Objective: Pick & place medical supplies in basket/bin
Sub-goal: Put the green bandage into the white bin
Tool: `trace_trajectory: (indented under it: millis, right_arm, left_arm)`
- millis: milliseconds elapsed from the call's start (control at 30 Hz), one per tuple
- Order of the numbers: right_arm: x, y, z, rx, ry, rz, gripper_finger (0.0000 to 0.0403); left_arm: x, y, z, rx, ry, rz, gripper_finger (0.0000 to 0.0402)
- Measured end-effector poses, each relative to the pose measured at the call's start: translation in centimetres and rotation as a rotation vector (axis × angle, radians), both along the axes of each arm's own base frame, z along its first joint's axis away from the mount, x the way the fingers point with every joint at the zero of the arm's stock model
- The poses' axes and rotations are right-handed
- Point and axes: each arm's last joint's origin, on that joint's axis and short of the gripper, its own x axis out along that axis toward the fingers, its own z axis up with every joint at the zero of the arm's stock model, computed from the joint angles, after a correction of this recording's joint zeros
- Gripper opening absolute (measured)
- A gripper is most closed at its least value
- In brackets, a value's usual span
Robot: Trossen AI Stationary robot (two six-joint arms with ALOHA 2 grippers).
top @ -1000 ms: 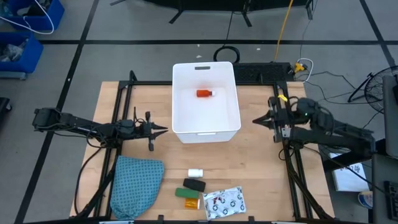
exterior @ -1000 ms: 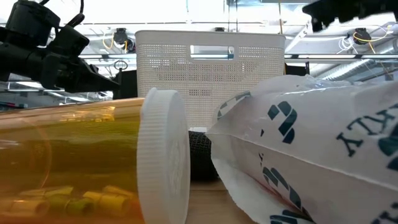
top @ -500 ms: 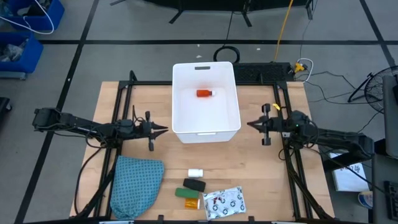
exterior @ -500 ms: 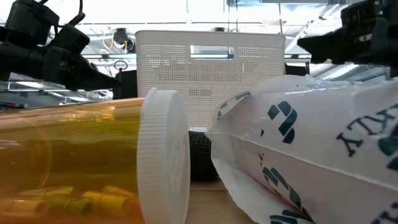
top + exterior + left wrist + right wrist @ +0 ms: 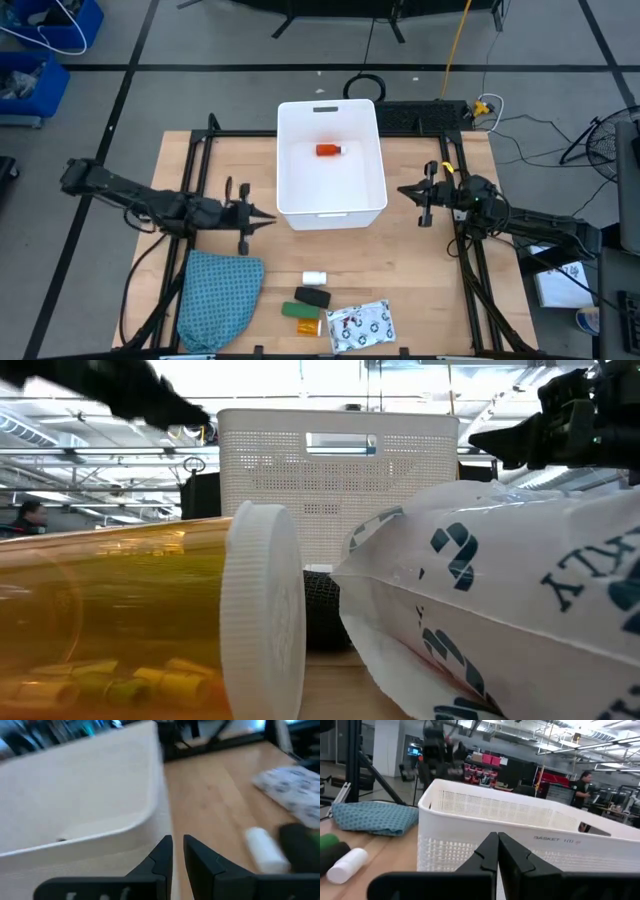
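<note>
Left hand (image 5: 268, 217), fingers nearly closed with only a thin gap and holding nothing, hovered at about nine o'clock on the surface (image 5: 420, 290), its tips pointing toward the near left corner of the white bin (image 5: 290, 160). Right hand (image 5: 403, 190), fingers pressed fully together and likewise empty, hovered at about three o'clock, just beside the bin's right wall and pointing at it. The bin stood at twelve o'clock on the surface, its handle slot in the far short side; a red bottle with white cap (image 5: 329, 150) lay on its side inside, toward the far half. The other supplies were gathered at six o'clock, well apart from both hands: a white bottle (image 5: 315, 277), a black oblong (image 5: 313, 296) just beside it, a green block (image 5: 295, 310) touching the oblong's near side, an orange vial (image 5: 308, 326) next to the green block, and a white black-patterned packet (image 5: 361, 325) at the cluster's right. A teal-blue textured cloth (image 5: 217, 298) lay at seven o'clock, left of the cluster. In the low view the orange vial and the packet filled the foreground, with the bin behind them.
</note>
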Motion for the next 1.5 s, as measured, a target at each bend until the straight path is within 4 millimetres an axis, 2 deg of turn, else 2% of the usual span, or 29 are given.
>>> trace_trajectory:
  millis: [100, 267, 500, 600, 667, 900, 1033, 1200, 1500]
  right_arm:
    - [0.0, 0.0, -0.2, 0.006, 0.015, -0.001, 0.0]
    - [0.1, 0.0, -0.4, 0.025, 0.04, 0.002, 0.0]
    - [0.0, 0.0, -0.2, 0.044, 0.016, 0.006, 0.0]
    - [0.0, 0.0, 0.1, 0.057, -0.016, 0.01, 0.0]
    - [0.0, 0.0, 0.2, 0.077, -0.031, 0.014, 0.0]
    - [0.0, 0.0, 0.2, 0.128, -0.033, 0.022, 0.0]
    - [0.0, 0.0, 0.2, 0.127, -0.033, 0.022, 0.0]
    - [0.0, 0.0, 0.2, 0.118, -0.032, 0.021, 0.0]
    - [0.0, 0.0, 0.2, 0.105, -0.029, 0.018, 0.0]
  left_arm:
    - [0.5, -2.1, 2.1, -0.053, 0.088, -0.029, 0.0051]
    - [1.8, -5.8, 3.1, -0.123, 0.184, -0.012, 0.0051]
    - [4.6, -10.8, 0.7, -0.194, 0.353, -0.063, 0.0059]
    - [5.4, -12.1, -1.0, -0.216, 0.419, -0.063, 0.0091]
    - [5.9, -12.9, -2.0, -0.247, 0.451, -0.089, 0.0126]
    - [7.9, -14.8, -4.7, -0.394, 0.479, -0.155, 0.0275]
    - [8.5, -15.6, -5.8, -0.421, 0.493, -0.202, 0.0332]
    - [9.0, -15.9, -7.8, -0.434, 0.555, -0.176, 0.0357]
    - [9.6, -16.5, -12.0, -0.429, 0.668, -0.136, 0.0345]
